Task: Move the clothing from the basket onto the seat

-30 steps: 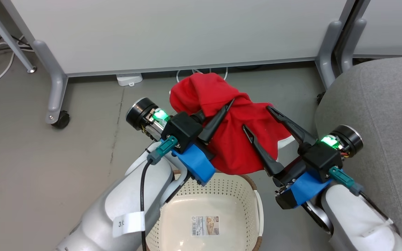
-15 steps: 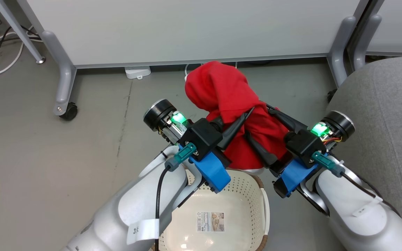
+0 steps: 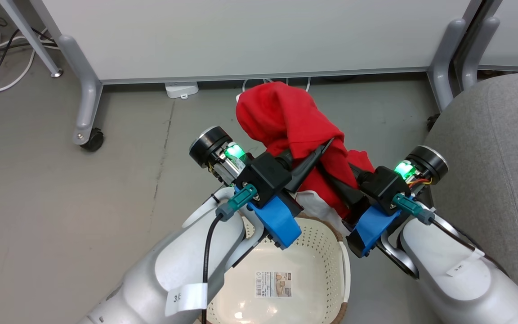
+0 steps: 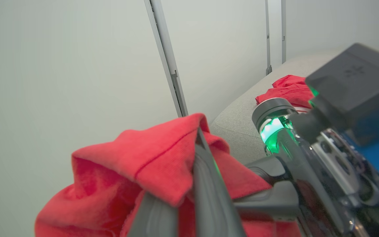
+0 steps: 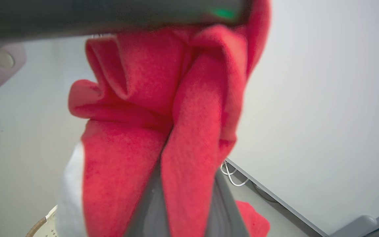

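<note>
Head view, left gripper (image 3: 310, 159): clamped on the clothing (image 3: 286, 112); one dark finger lay across the red fold, the other hidden under it.
Head view, right gripper (image 3: 337, 186): closed into the same clothing from the opposite side, fingertips buried in the fabric, just beside the left gripper.
Left wrist view: showed the clothing (image 4: 127, 164) draped over and caught between that gripper's fingers (image 4: 206, 184).
Right wrist view: showed a thick red fold (image 5: 192, 131) pinched between that gripper's fingers (image 5: 224, 214).
Clothing: hung bunched in the air between both grippers, over the floor (image 3: 61, 202), above and just past the basket's far rim.
White trim (image 3: 315, 204): dangled from the lower edge of the bundle, near the rim.
Basket (image 3: 331, 252): stood on the floor beneath the two wrists, with a label (image 3: 274, 284) showing on its bottom.
Seat (image 3: 502, 148): lay to the right, apart from the held clothing.
Second garment (image 4: 288, 87): lay crumpled on the seat (image 4: 239, 115), seen in the left wrist view beyond the right wrist.
Panel (image 3: 241, 36): stood white behind everything, on grey legs.
</note>
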Tool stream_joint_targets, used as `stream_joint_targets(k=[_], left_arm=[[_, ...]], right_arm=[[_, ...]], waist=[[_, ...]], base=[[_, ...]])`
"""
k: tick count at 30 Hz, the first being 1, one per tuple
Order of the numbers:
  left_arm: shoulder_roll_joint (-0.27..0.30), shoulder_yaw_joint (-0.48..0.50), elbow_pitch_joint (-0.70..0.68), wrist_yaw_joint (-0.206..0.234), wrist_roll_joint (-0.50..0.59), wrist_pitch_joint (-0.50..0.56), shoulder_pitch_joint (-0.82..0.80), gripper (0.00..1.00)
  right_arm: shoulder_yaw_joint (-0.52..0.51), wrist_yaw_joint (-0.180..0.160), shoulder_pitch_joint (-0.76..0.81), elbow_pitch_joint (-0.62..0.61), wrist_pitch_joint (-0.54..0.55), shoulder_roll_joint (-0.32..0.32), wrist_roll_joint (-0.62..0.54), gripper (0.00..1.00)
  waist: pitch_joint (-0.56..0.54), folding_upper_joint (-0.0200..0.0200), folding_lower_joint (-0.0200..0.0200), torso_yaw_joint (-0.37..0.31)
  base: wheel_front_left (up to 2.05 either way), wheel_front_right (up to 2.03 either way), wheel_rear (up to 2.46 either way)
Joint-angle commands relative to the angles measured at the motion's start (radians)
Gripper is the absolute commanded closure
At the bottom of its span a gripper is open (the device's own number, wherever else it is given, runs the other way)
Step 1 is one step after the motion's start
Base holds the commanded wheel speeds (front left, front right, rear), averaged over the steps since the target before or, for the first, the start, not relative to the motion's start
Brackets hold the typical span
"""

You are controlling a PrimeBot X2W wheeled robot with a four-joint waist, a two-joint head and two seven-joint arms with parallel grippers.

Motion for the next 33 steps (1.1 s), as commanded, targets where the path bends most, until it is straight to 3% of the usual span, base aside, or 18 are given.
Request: stream_joint_targets(k=[1, 21, 22, 23, 24, 33], left_arm=[[0.001, 0.000, -0.004, -0.001, 0.002, -0.005, -0.013, 1.00], [0.007, 0.001, 0.002, -0.001, -0.001, -0.005, -0.016, 1.00], [0.007, 0.002, 0.003, -0.001, -0.002, -0.005, -0.015, 0.82], [0.007, 0.004, 0.005, -0.001, 0.000, -0.005, -0.015, 0.31], [0.006, 0.007, 0.006, -0.001, 0.004, -0.005, -0.015, 0.00], [0.001, 0.014, 0.017, -0.001, 0.017, -0.005, 0.000, 0.00]], right_arm=[[0.003, 0.000, -0.017, 0.004, 0.000, 0.003, 0.005, 1.00], [-0.003, 0.000, -0.010, -0.008, 0.000, 0.009, 0.009, 1.00], [-0.004, 0.000, -0.010, -0.009, 0.000, 0.009, 0.008, 1.00], [-0.005, 0.000, -0.009, -0.010, 0.000, 0.009, 0.009, 1.00], [-0.007, 0.000, -0.008, -0.010, 0.000, 0.010, 0.010, 1.00], [-0.044, 0.000, 0.011, -0.024, 0.000, 0.012, 0.007, 1.00]], waist=[[0.000, 0.0000, 0.0000, -0.001], [0.007, 0.0000, 0.0000, -0.008], [0.007, 0.0000, 0.0000, -0.008], [0.007, 0.0000, 0.0000, -0.008], [0.007, 0.0000, 0.0000, -0.008], [0.010, 0.0000, 0.0000, -0.010]], base=[[0.00, 0.00, 0.00], [0.00, 0.00, 0.00], [0.00, 0.00, 0.00], [0.00, 0.00, 0.00], [0.00, 0.00, 0.00], [0.00, 0.00, 0.00]])
